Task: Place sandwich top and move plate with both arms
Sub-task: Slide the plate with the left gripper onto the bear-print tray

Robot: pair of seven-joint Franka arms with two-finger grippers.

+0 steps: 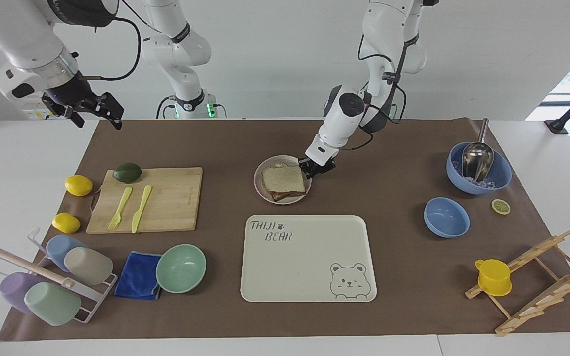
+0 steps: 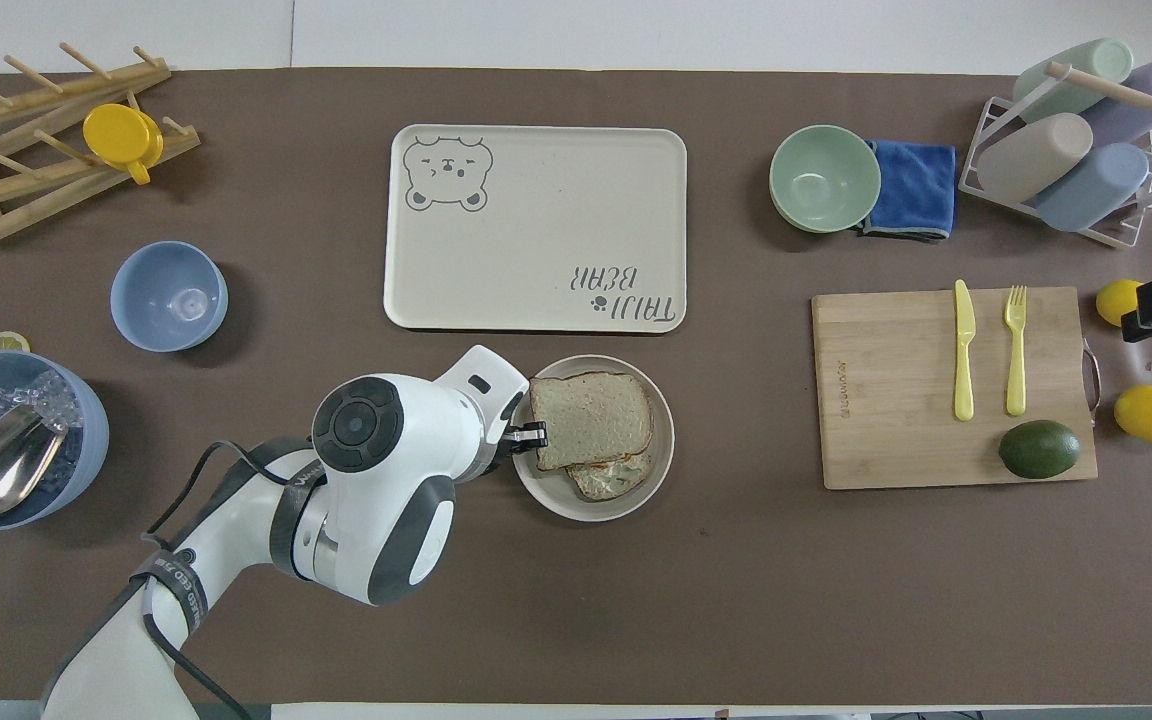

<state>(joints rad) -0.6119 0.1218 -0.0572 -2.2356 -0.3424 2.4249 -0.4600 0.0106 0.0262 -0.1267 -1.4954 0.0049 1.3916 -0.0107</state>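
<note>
The plate sits mid-table, just nearer the robots than the cream tray with the bear drawing, and it carries a stacked sandwich: the sandwich top, a pale speckled slice, lies on a darker slice that peeks out at the edge nearest the robots. The left gripper is down at the plate's rim on the side toward the left arm's end of the table; its fingers seem pinched on the rim, though from here I cannot quite tell whether they grip it or only touch it. The right gripper hangs high over the table edge at its own end, waiting, its fingers spread apart. Toward the left arm's end, a large blue bowl holds ice cubes and a metal scoop leaning in it, with a lemon slice beside it; a smaller blue bowl stands close by with nothing in it that I can see, and a yellow cup hangs on a wooden rack. Toward the right arm's end, a mint-green bowl rests against a blue cloth, a wire rack holds four tumblers on their sides, and the cutting board bears an avocado, a fork and a knife.
</note>
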